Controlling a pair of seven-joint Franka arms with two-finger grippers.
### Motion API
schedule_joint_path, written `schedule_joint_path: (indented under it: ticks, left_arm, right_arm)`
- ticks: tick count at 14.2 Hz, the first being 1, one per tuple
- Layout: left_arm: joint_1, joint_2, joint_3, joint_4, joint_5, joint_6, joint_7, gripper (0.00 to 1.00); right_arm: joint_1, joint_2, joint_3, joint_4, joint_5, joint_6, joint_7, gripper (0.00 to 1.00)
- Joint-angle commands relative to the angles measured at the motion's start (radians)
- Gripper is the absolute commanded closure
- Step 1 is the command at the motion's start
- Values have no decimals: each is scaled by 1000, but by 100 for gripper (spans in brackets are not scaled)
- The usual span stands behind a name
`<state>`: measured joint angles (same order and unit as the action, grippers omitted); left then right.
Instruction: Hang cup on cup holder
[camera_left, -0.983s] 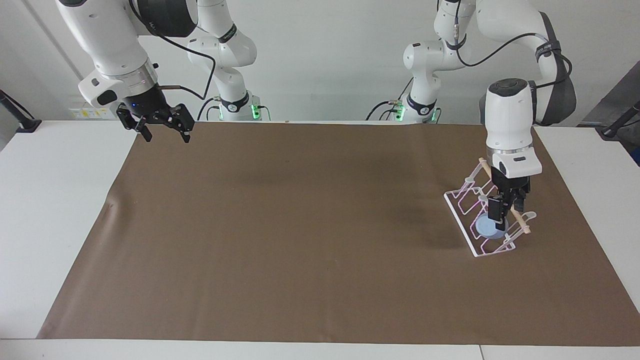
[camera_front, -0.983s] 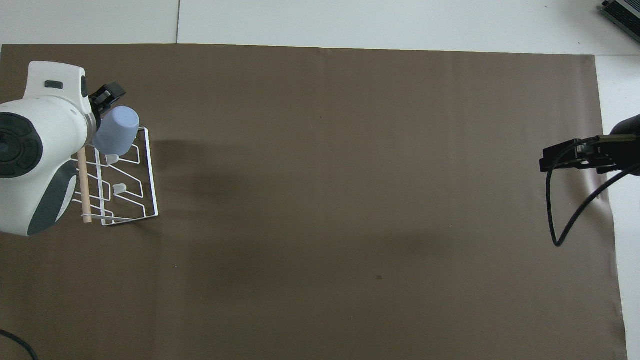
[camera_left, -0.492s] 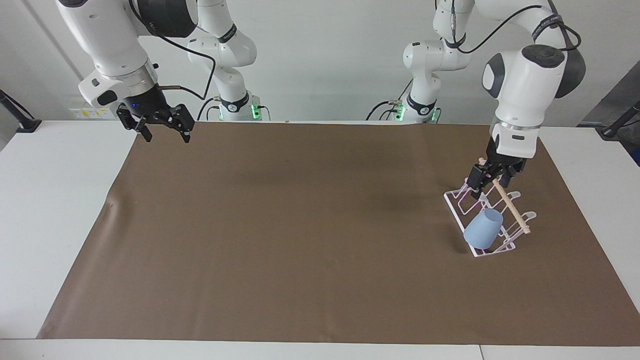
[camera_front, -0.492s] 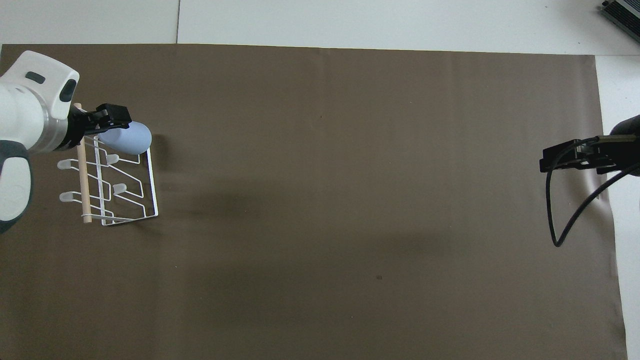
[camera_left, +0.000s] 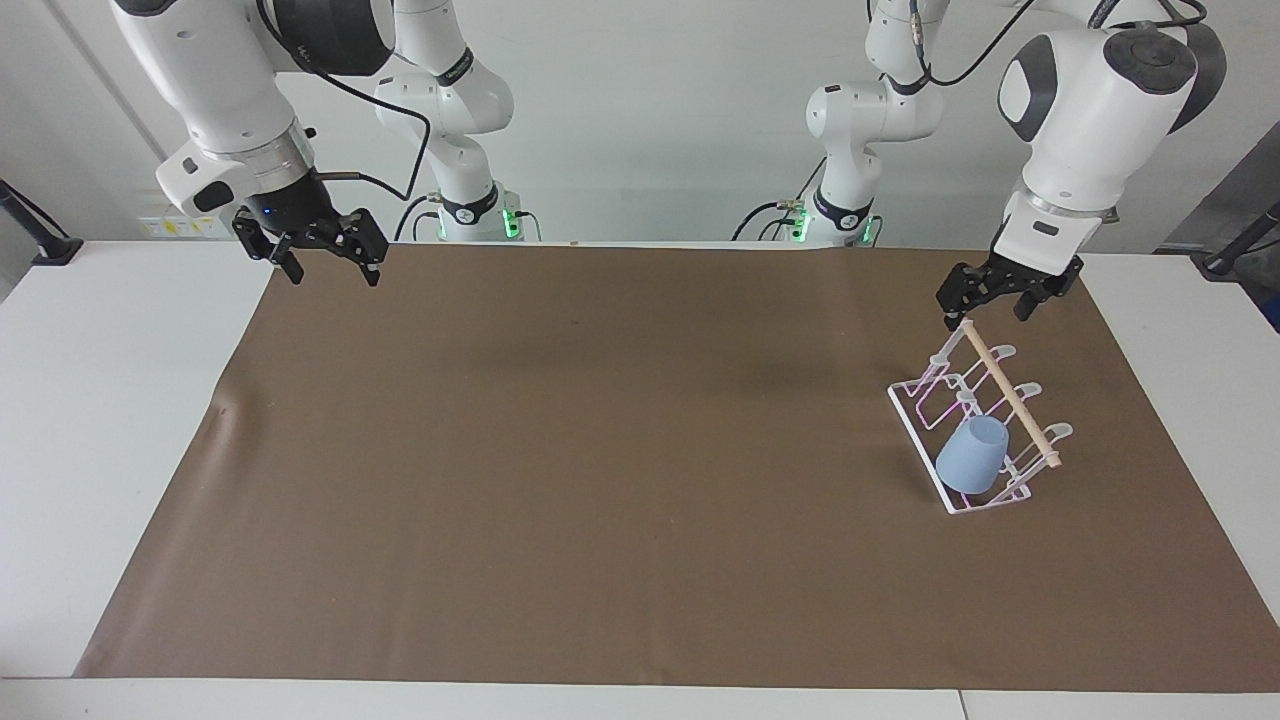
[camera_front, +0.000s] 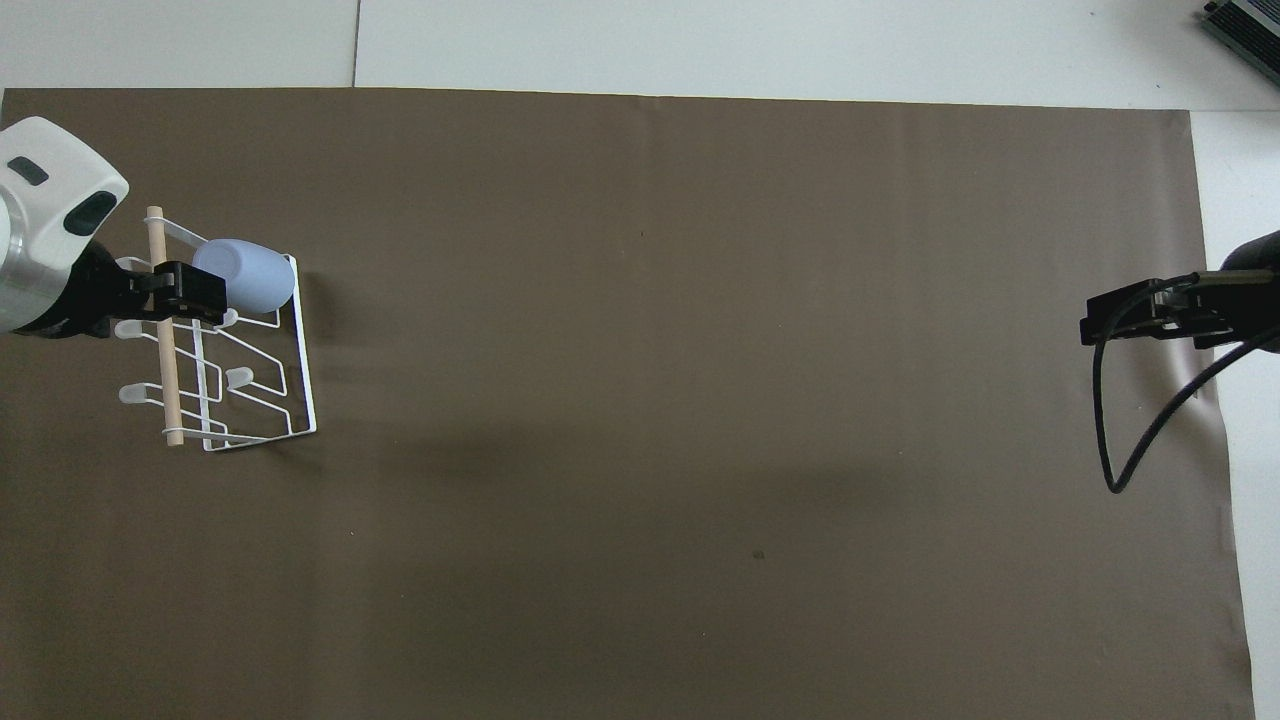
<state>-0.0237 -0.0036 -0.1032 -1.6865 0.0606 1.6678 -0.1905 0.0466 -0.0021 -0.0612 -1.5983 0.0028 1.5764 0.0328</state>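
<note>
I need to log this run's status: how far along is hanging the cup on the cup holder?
Done, by the look of it: the cup sits tilted on a prong of the cup holder, at the holder's end farthest from the robots, with nothing gripping it. In hand: the left gripper, fingers open and empty, is in the air over the holder's middle. The right gripper waits, open. Nothing obvious is left.
</note>
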Motion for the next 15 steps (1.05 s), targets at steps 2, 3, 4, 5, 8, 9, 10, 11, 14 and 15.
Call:
schedule_joint_path:
  ticks: [2, 3, 4, 5, 8, 9, 10, 11, 14, 15]
  left_arm:
    - [-7, 1, 2, 73, -12, -150, 65, 0]
    - [-10, -10, 2, 73, -13, -158, 78, 0]
    - [-10, -22, 2, 73, -19, -161, 88, 0]
    - [-12, -35, 0, 73, -19, -161, 89, 0]
    - [-13, -59, -1, 71, -33, -163, 91, 0]
    - [-10, -71, 0, 71, -35, -161, 94, 0]
    - [-10, -76, 2, 68, -38, -166, 91, 0]
    - [-7, -82, 5, 67, -38, -178, 94, 0]
    - [-1, -96, 7, 64, -38, -203, 95, 0]
    - [-4, -96, 7, 62, -38, -203, 95, 0]
  right_arm:
    - [-11, -19, -2, -19, -23, 20, -8, 0]
    - [-14, -19, -5, -19, -23, 36, -10, 0]
    - [-28, -19, -5, -17, -23, 37, -8, 0]
    - [-30, -18, -5, -14, -26, 37, -8, 0]
    - [-33, -19, -5, -15, -27, 48, -14, 0]
    - [-31, -19, -5, -17, -27, 48, -16, 0]
    - [-31, -19, -3, -17, -27, 48, -20, 0]
    - [-31, -21, -3, -19, -27, 48, -28, 0]
    - [-24, -22, -3, -23, -29, 48, -44, 0]
    - [-22, -25, -2, -23, -27, 48, -42, 0]
